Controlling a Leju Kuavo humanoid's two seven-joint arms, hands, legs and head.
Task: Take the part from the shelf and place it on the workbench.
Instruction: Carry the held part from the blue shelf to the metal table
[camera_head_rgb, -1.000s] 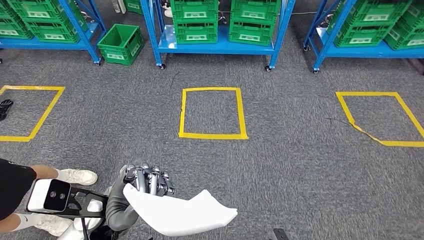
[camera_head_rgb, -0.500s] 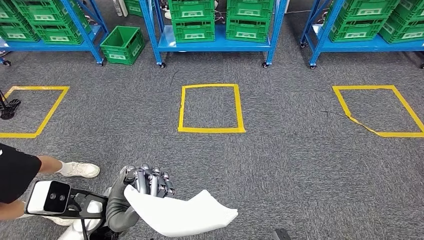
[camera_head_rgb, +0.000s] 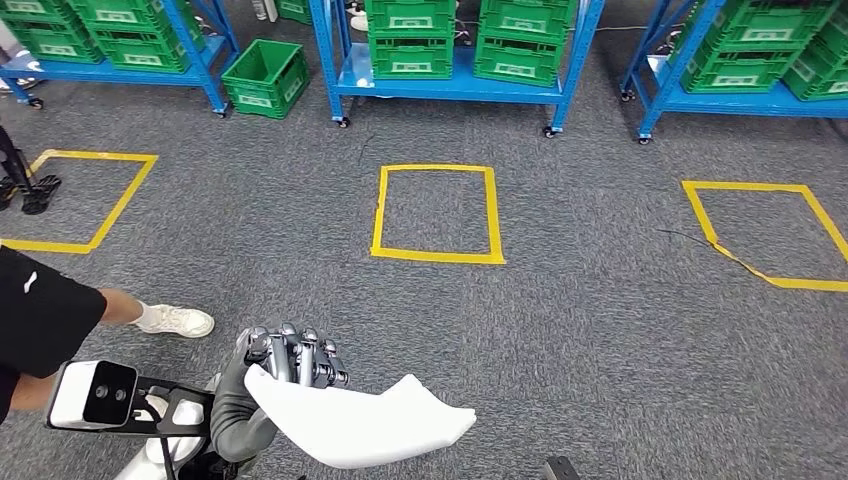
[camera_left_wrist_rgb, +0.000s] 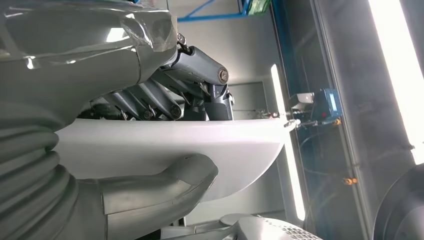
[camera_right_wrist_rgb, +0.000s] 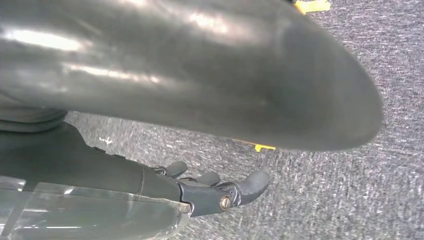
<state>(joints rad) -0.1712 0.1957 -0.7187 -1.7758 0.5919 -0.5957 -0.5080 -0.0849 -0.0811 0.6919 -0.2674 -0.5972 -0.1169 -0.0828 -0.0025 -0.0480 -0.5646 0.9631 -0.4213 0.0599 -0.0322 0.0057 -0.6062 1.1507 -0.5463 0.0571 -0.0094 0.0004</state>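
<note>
At the far left a person (camera_head_rgb: 40, 320) in dark shorts and a white shoe stood on the grey carpet (camera_head_rgb: 600, 340), near the robot, probably just watching the walk. Beside that, low in the head view, the left robot hand (camera_head_rgb: 292, 362) held the white part (camera_head_rgb: 365, 428) out ahead of the body: dark fingers lay over its upper edge and, in the left wrist view, the thick grey thumb (camera_left_wrist_rgb: 192, 172) pressed on the opposite face, so the part (camera_left_wrist_rgb: 165, 150) was clamped between them. That two-sided hold looked chosen to keep a smooth, slippery panel from sliding while the robot moved, and carrying it flat and forward kept it off the legs. The part looked like a thin moulded shell, matte white, gently curved, with a rounded end and one pointed corner. Further along, three squares of yellow tape (camera_head_rgb: 435, 212) marked the short-pile carpet, likely standing spots before the shelves (camera_head_rgb: 455, 85); these were blue steel racks on castors, stacked with green ribbed plastic crates (camera_head_rgb: 410, 40), and one crate (camera_head_rgb: 265, 78) sat on the floor. No desk appeared, so the part was off the shelf and not yet set down. The right robot hand (camera_right_wrist_rgb: 220, 192) hung over the carpet with dark fingers loosely curled and nothing in them, as far as that blurred view allowed
</note>
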